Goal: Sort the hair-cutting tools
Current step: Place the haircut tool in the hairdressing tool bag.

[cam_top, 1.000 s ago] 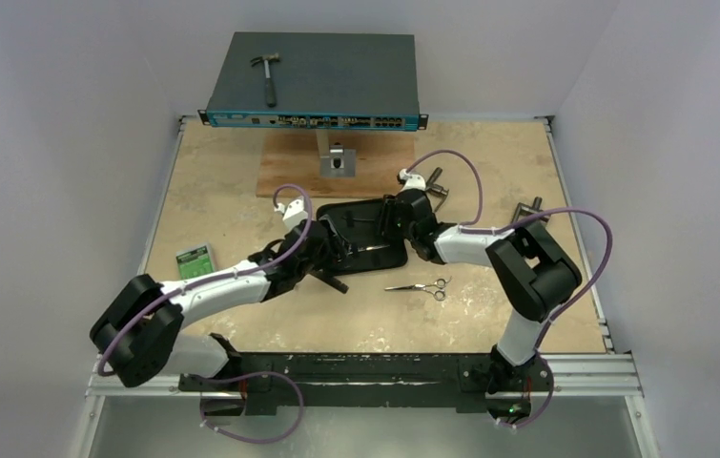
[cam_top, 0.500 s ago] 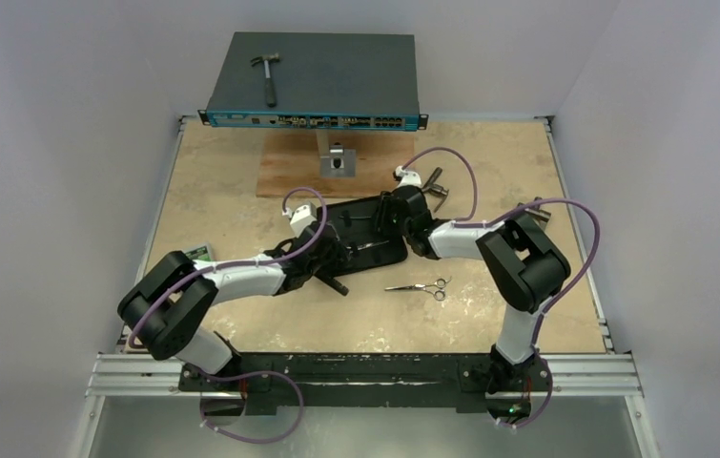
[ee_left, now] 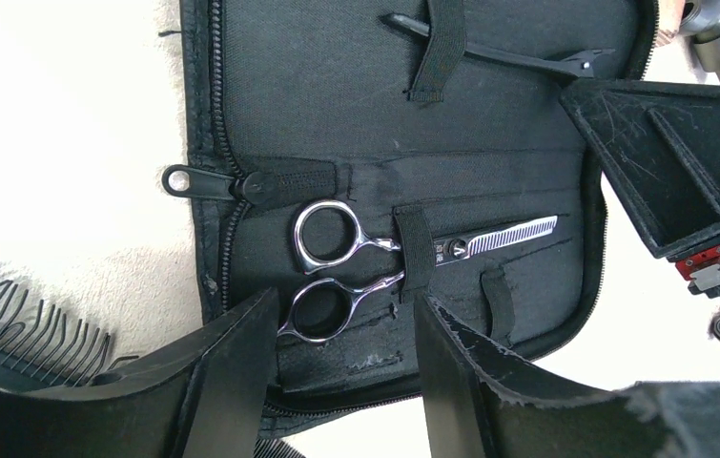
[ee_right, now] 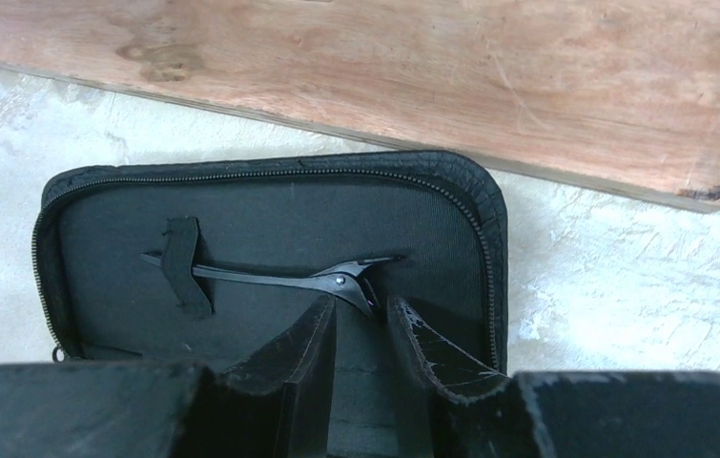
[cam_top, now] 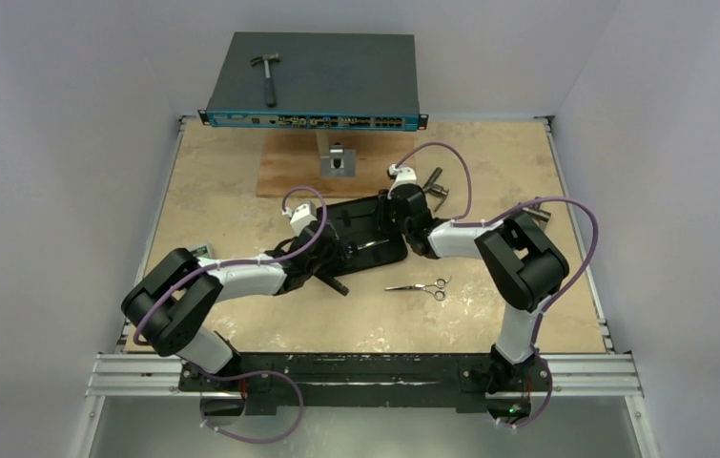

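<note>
While the loose scissors [cam_top: 420, 286] sit unchanged on the tabletop [cam_top: 222, 181], lower right of the black case [cam_top: 389, 256], the left arm [cam_top: 236, 277] differs from a second ago. Its elbow has pulled up and in from the lower left, and the forearm now hides most of the green card [cam_top: 200, 250]. Right end effector [cam_top: 386, 216] has crept a little up-left over the case's upper half.

Top view pose: left arm folded low, reaching right, left end effector [cam_top: 337, 253] over the case's left part. Right arm [cam_top: 518, 258] bent at frame right, forearm running left. Comb [cam_top: 334, 283] lies on the tabletop just below the left end effector. Hammer [cam_top: 267, 76] on the network switch [cam_top: 337, 67], top centre. How far either end effector is open can't be read from this view.

Left wrist view: case open flat, strapped scissors [ee_left: 451, 250] under an elastic loop at centre, blades pointing right. Left fingers [ee_left: 232, 372] stand well apart at the bottom edge, nothing between them, hovering above the scissor rings. Hair clip [ee_left: 518, 60] tucked under a strap, top of frame. Comb teeth show lower left, off the case. Right end effector enters at the right edge.

Right wrist view: jaws at a narrow gap, partly open, pointing down at the case. Right fingers [ee_right: 303, 353] have their tips at the clip's hinged end, centre frame. Contact can't be told; clip not seen clamped. Clip's thin end sits under its strap at left. Wooden board [ee_right: 432, 86] runs across the top.
</note>
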